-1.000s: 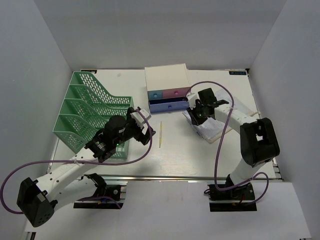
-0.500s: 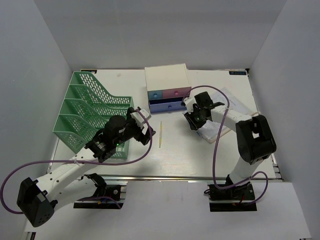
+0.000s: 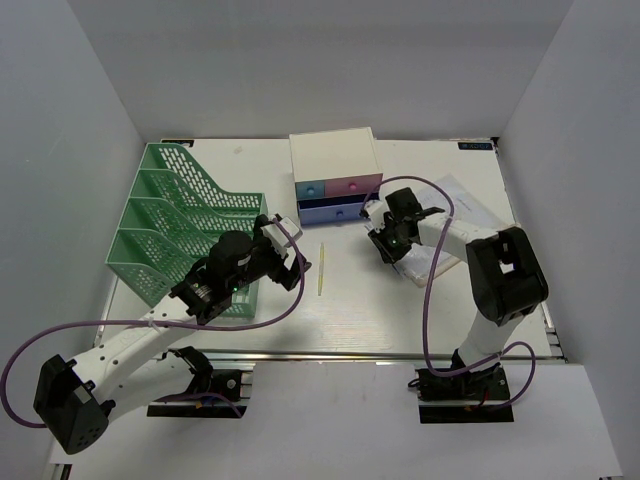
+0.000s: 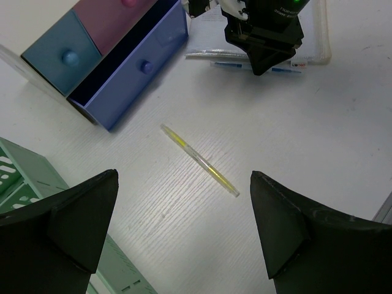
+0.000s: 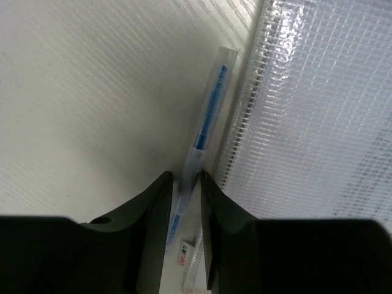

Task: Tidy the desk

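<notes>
The desk [image 3: 400, 310] is an off-white tabletop. A clear pen with yellow ink [image 3: 321, 268] lies at its middle; in the left wrist view the yellow pen [image 4: 199, 160] is below and between my wide-open fingers. My left gripper [image 3: 285, 255] [image 4: 184, 177] hovers above it, empty. My right gripper [image 3: 385, 245] [image 5: 185, 180] points down at the desk by a clear mesh pouch [image 3: 430, 258] [image 5: 318, 122]. Its fingers are closing around a clear pen with blue ink [image 5: 208, 116] that lies along the pouch's edge.
A white drawer box [image 3: 335, 175] stands at the back centre, its lower blue drawer [image 4: 135, 73] pulled out. A green mesh file rack [image 3: 175, 225] stands at the left beside my left arm. Papers [image 3: 465, 200] lie at the back right. Grey walls enclose the desk.
My right gripper has lowered a little, toward the desk, at the pouch's edge. The left arm and the yellow pen have not moved.
</notes>
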Robot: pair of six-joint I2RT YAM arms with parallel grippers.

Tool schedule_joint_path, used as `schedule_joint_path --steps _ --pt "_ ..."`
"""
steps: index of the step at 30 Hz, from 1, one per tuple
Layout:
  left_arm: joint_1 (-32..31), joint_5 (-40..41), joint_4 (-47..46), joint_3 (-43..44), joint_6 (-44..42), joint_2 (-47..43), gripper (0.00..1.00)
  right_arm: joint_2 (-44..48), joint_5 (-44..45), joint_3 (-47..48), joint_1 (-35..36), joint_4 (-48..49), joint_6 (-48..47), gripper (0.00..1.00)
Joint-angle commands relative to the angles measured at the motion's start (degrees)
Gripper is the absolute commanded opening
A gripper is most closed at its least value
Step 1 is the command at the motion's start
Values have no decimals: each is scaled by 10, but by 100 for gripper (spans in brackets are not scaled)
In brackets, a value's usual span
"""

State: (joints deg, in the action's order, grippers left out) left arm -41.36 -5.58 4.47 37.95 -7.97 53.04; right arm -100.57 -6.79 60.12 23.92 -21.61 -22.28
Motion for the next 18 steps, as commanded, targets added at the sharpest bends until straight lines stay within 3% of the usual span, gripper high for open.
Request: schedule_joint_path --steps 1,5,12,18 --pt "2 -7 -3 -3 -3 -7 98 -4 6 -16 8 5 -14 30" --pt "2 -7 -3 -2 -2 -6 98 0 11 -32 13 9 -20 23" --pt "2 -7 -3 -4 -3 -7 98 12 -25 -10 19 -29 -43 3" --pt "2 -12 -4 -5 -5 -4 98 62 -79 63 30 -103 -134 0"
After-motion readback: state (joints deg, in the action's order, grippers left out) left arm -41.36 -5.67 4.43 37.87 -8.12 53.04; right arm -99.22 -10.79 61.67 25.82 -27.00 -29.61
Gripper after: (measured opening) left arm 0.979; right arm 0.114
